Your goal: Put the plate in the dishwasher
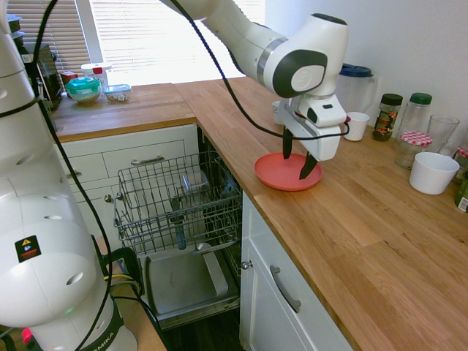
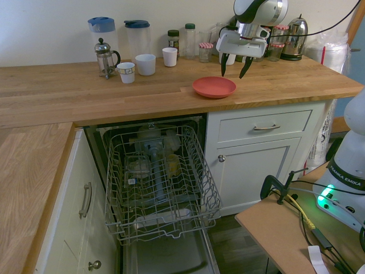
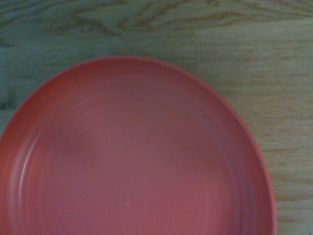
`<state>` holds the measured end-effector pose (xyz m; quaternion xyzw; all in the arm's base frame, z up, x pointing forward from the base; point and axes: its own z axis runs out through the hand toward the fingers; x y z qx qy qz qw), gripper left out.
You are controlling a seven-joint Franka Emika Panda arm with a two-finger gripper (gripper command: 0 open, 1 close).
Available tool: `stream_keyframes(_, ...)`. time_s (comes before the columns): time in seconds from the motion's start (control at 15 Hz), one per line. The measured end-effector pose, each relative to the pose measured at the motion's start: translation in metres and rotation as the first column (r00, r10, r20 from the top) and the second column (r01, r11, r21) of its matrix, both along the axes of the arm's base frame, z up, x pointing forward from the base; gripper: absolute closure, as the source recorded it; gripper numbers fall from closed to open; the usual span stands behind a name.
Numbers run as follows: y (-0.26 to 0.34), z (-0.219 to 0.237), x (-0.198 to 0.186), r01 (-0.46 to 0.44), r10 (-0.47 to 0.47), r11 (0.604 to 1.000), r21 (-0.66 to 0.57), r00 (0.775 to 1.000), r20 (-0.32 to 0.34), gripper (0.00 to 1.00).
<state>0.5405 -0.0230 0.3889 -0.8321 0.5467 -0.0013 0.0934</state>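
Coral-red and empty, the plate (image 1: 287, 172) lies flat on the wooden counter (image 1: 380, 234) directly beneath the gripper (image 1: 297, 158), whose jaws hang spread wide and grasp nothing. Only the wrist view shows the plate's (image 3: 137, 156) faint concentric rings and bare inside. The second exterior view alone shows the gripper (image 2: 234, 65) standing clear above the plate's far edge. Below and to the side of the hand, the dishwasher (image 2: 162, 188) stands open, its wire rack (image 1: 179, 201) pulled out and holding a few indistinct items.
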Motion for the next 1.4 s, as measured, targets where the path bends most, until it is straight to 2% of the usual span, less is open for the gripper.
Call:
stream_keyframes(0.4, -0.019, -0.039, 0.027, 0.081, -0.078, 0.995, 0.062, 0.995, -0.062, 0.0)
stream_keyframes(0.47, -0.02, -0.042, 0.027, 0.087, -0.083, 0.994, 0.071, 0.994, -0.065, 1.0)
stream_keyframes(1.4, -0.032, -0.059, 0.028, 0.068, -0.069, 0.983, 0.168, 0.998, -0.001, 1.0)
